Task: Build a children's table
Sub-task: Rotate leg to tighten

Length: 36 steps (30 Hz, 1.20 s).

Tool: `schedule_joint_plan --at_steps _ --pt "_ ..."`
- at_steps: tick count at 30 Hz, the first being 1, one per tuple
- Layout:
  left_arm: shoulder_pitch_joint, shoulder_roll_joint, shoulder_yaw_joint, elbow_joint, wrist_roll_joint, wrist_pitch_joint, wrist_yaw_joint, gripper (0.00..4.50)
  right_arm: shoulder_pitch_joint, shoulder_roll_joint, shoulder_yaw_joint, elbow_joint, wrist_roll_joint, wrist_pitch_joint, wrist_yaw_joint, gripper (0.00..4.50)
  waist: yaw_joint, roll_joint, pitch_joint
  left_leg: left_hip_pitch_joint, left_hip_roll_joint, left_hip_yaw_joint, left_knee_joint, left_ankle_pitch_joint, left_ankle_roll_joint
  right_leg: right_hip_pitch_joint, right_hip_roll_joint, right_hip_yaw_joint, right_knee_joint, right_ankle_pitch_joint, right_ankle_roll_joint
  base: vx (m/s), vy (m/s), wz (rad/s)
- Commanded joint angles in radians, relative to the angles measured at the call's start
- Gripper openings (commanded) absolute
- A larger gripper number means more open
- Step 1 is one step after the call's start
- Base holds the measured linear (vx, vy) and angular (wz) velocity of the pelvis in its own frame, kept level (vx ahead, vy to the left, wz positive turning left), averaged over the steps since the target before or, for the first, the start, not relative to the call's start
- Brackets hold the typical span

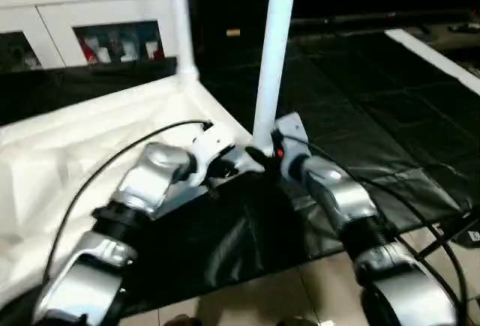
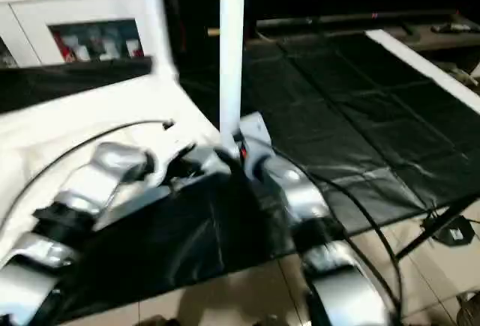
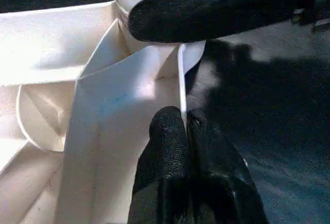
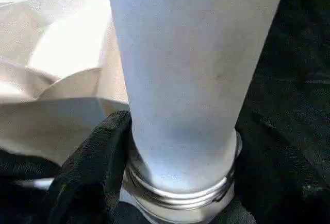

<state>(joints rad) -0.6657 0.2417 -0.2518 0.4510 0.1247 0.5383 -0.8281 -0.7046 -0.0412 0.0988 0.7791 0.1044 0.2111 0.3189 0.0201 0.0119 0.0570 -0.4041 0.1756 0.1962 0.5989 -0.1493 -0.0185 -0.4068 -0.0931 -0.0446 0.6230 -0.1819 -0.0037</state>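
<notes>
The white table top (image 1: 67, 154) lies upside down on a black mat. One white leg (image 1: 180, 19) stands upright in its far corner socket. A second leg (image 1: 274, 49) stands upright at the near right corner, its threaded end (image 4: 180, 193) at the socket. My right gripper (image 1: 262, 154) is shut on this leg's base, one black finger (image 4: 98, 157) on each side of it. My left gripper (image 3: 185, 121) is shut on the thin rim (image 3: 181, 80) of the table top just beside that corner. A right gripper finger (image 3: 221, 7) shows beyond it in the left wrist view.
A white cabinet (image 1: 90, 26) with glass doors stands at the back left. The black mat (image 1: 375, 116) spreads to the right, with a white strip (image 1: 435, 56) along its far right side. Tiled floor (image 1: 262, 296) and black cables lie near me.
</notes>
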Motion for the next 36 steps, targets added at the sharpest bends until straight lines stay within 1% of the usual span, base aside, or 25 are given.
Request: schedule_joint_plan --at_steps 1,2,4,6,8,9,10,11,13,14,16,17,18,19,20,21,22,24,25,26,27,30,31,34,36 --pt "-0.037 -0.045 -0.018 -0.113 -0.041 -0.016 -0.034 0.0 -0.016 -0.001 -0.031 0.066 -0.023 0.002 -0.07 2.72 0.007 0.0 -0.076 0.026 0.043 -0.027 -0.072 -0.29 -0.015 0.039 -0.05 0.032 -0.081 -0.202 -0.224 0.0 0.0 0.0" --pt "-0.037 -0.044 -0.019 -0.11 -0.038 -0.027 -0.032 0.0 -0.02 -0.002 -0.045 0.073 -0.014 -0.006 -0.065 2.72 0.01 0.001 -0.079 0.027 0.043 -0.025 -0.07 -0.267 -0.003 0.041 -0.048 0.031 -0.078 -0.159 -0.229 0.0 0.0 0.0" --pt "-0.032 -0.036 -0.024 -0.11 -0.039 -0.041 -0.043 0.0 -0.019 -0.009 -0.058 0.065 -0.007 -0.022 -0.064 3.28 0.015 0.003 -0.084 0.026 0.043 -0.023 -0.067 -0.189 0.028 0.048 -0.046 0.029 -0.067 -0.041 -0.248 0.0 0.0 0.0" --pt "-0.029 -0.032 -0.027 -0.114 -0.041 -0.044 -0.049 0.0 -0.02 -0.013 -0.063 0.065 -0.004 -0.036 -0.07 3.42 0.022 0.005 -0.086 0.03 0.045 -0.022 -0.064 -0.153 0.046 0.049 -0.048 0.028 -0.063 0.01 -0.264 0.0 0.0 0.0" --pt "-0.024 -0.022 -0.032 -0.12 -0.044 -0.039 -0.056 0.0 -0.018 -0.024 -0.06 0.061 -0.009 -0.05 -0.066 3.71 0.032 0.008 -0.088 0.034 0.046 -0.018 -0.061 -0.137 0.055 0.046 -0.047 0.028 -0.062 0.03 -0.276 0.0 0.0 0.0" --pt "-0.017 -0.008 -0.036 -0.121 -0.046 -0.042 -0.068 0.0 -0.003 -0.042 -0.055 0.033 -0.01 -0.065 -0.038 3.71 0.032 0.005 -0.086 0.028 0.045 -0.018 -0.063 -0.132 0.059 0.05 -0.045 0.027 -0.059 0.034 -0.274 0.0 0.0 0.0" --pt "-0.012 0.005 -0.038 -0.12 -0.045 -0.05 -0.077 0.0 0.011 -0.057 -0.05 0.008 -0.011 -0.081 -0.011 3.85 0.036 0.006 -0.083 0.031 0.046 -0.018 -0.064 -0.156 0.054 0.048 -0.046 0.027 -0.064 0.002 -0.267 0.0 0.0 0.0" --pt "-0.004 0.021 -0.04 -0.117 -0.047 -0.074 -0.097 0.0 0.032 -0.075 -0.041 -0.03 -0.013 -0.106 0.027 3.85 0.039 0.01 -0.082 0.033 0.046 -0.018 -0.065 -0.177 0.046 0.047 -0.047 0.027 -0.067 -0.027 -0.259 0.0 0.0 0.0" --pt "0.004 0.042 -0.04 -0.109 -0.048 -0.086 -0.12 0.0 0.067 -0.098 -0.032 -0.088 -0.005 -0.132 0.094 3.95 0.042 0.006 -0.08 0.033 0.047 -0.018 -0.068 -0.199 0.037 0.047 -0.046 0.028 -0.071 -0.052 -0.248 0.0 0.0 0.0" --pt "0.011 0.064 -0.04 -0.094 -0.044 -0.118 -0.138 0.0 0.102 -0.125 -0.025 -0.146 0.007 -0.139 0.158 4.21 0.045 0.007 -0.078 0.034 0.047 -0.018 -0.07 -0.22 0.029 0.047 -0.046 0.029 -0.074 -0.073 -0.236 0.0 0.0 0.0" --pt "0.019 0.085 -0.038 -0.075 -0.048 -0.151 -0.165 0.0 0.14 -0.162 -0.009 -0.204 0.014 -0.153 0.236 4.33 0.049 0.004 -0.077 0.032 0.048 -0.021 -0.073 -0.241 0.025 0.05 -0.046 0.029 -0.075 -0.094 -0.219 0.0 0.0 0.0" --pt "0.02 0.09 -0.039 -0.073 -0.048 -0.159 -0.17 0.0 0.147 -0.169 -0.006 -0.215 0.017 -0.152 0.251 4.42 0.048 0.006 -0.077 0.034 0.048 -0.022 -0.074 -0.255 0.02 0.046 -0.046 0.029 -0.077 -0.117 -0.218 0.0 0.0 0.0" --pt "0.025 0.126 -0.045 -0.048 -0.049 -0.205 -0.21 0.0 0.204 -0.234 0.022 -0.306 0.048 -0.142 0.384 4.42 0.05 0.005 -0.075 0.036 0.049 -0.022 -0.076 -0.281 0.014 0.044 -0.046 0.03 -0.082 -0.153 -0.211 0.0 0.0 0.0" --pt "0.025 0.126 -0.045 -0.048 -0.049 -0.205 -0.21 0.0 0.204 -0.234 0.022 -0.306 0.048 -0.142 0.384 4.42 0.048 0.002 -0.074 0.035 0.048 -0.022 -0.077 -0.294 0.013 0.045 -0.045 0.03 -0.084 -0.173 -0.206 0.0 0.0 0.0" --pt "0.026 0.14 -0.047 -0.037 -0.048 -0.216 -0.224 0.0 0.228 -0.262 0.032 -0.344 0.063 -0.136 0.438 4.42 0.051 0.004 -0.071 0.039 0.051 -0.022 -0.079 -0.315 0.005 0.041 -0.046 0.032 -0.087 -0.204 -0.195 0.0 0.0 0.0" --pt "0.028 0.159 -0.051 -0.023 -0.051 -0.244 -0.247 0.0 0.256 -0.295 0.041 -0.394 0.091 -0.122 0.507 4.42 0.05 0.004 -0.07 0.037 0.051 -0.025 -0.082 -0.329 0.0 0.042 -0.047 0.032 -0.087 -0.225 -0.188 0.0 0.0 0.0" --pt "0.03 0.173 -0.056 -0.014 -0.052 -0.262 -0.265 0.0 0.276 -0.321 0.049 -0.432 0.114 -0.11 0.559 4.42 0.049 0.004 -0.068 0.039 0.05 -0.025 -0.083 -0.352 -0.004 0.04 -0.047 0.032 -0.091 -0.255 -0.181 0.0 0.0 0.0" --pt "0.032 0.186 -0.062 -0.009 -0.052 -0.288 -0.282 0.0 0.291 -0.339 0.056 -0.46 0.129 -0.102 0.596 4.42 0.048 0.003 -0.069 0.037 0.05 -0.027 -0.083 -0.355 -0.003 0.042 -0.049 0.033 -0.093 -0.26 -0.181 0.0 0.0 0.0" --pt "0.039 0.21 -0.076 -0.01 -0.055 -0.319 -0.327 0.0 0.312 -0.366 0.066 -0.496 0.138 -0.093 0.644 4.42 0.046 0.003 -0.07 0.037 0.051 -0.027 -0.083 -0.353 -0.005 0.04 -0.048 0.033 -0.09 -0.255 -0.185 0.0 0.0 0.0" --pt "0.05 0.24 -0.095 -0.015 -0.058 -0.365 -0.385 0.0 0.331 -0.396 0.079 -0.524 0.138 -0.091 0.691 4.42 0.046 -0.001 -0.07 0.036 0.051 -0.027 -0.084 -0.352 -0.001 0.041 -0.05 0.033 -0.093 -0.254 -0.187 0.0 0.0 0.0" --pt "0.053 0.247 -0.099 -0.017 -0.059 -0.378 -0.4 0.0 0.334 -0.403 0.082 -0.528 0.138 -0.09 0.701 4.42 0.047 0.001 -0.069 0.035 0.052 -0.028 -0.084 -0.348 0.005 0.04 -0.05 0.033 -0.092 -0.254 -0.189 0.0 0.0 0.0" --pt "0.063 0.266 -0.112 -0.027 -0.067 -0.408 -0.451 0.0 0.339 -0.418 0.089 -0.53 0.128 -0.093 0.722 4.42 0.042 0.001 -0.069 0.036 0.052 -0.025 -0.083 -0.342 0.002 0.037 -0.051 0.033 -0.088 -0.243 -0.212 0.0 0.0 0.0" --pt "0.067 0.274 -0.119 -0.034 -0.074 -0.419 -0.476 0.0 0.339 -0.423 0.091 -0.529 0.125 -0.091 0.73 4.42 0.045 0.003 -0.069 0.043 0.053 -0.023 -0.081 -0.355 -0.002 0.031 -0.051 0.034 -0.09 -0.253 -0.217 0.0 0.0 0.0" --pt "0.078 0.29 -0.139 -0.053 -0.086 -0.454 -0.534 0.0 0.33 -0.43 0.103 -0.52 0.12 -0.091 0.755 4.42 0.051 0.003 -0.069 0.041 0.055 -0.025 -0.084 -0.363 -0.009 0.032 -0.052 0.034 -0.09 -0.275 -0.212 0.0 0.0 0.0" --pt "0.08 0.293 -0.146 -0.06 -0.09 -0.462 -0.552 0.0 0.326 -0.433 0.114 -0.521 0.121 -0.088 0.773 4.42 0.055 0.001 -0.068 0.045 0.056 -0.023 -0.085 -0.376 -0.018 0.028 -0.051 0.036 -0.09 -0.285 -0.208 0.0 0.0 0.0"
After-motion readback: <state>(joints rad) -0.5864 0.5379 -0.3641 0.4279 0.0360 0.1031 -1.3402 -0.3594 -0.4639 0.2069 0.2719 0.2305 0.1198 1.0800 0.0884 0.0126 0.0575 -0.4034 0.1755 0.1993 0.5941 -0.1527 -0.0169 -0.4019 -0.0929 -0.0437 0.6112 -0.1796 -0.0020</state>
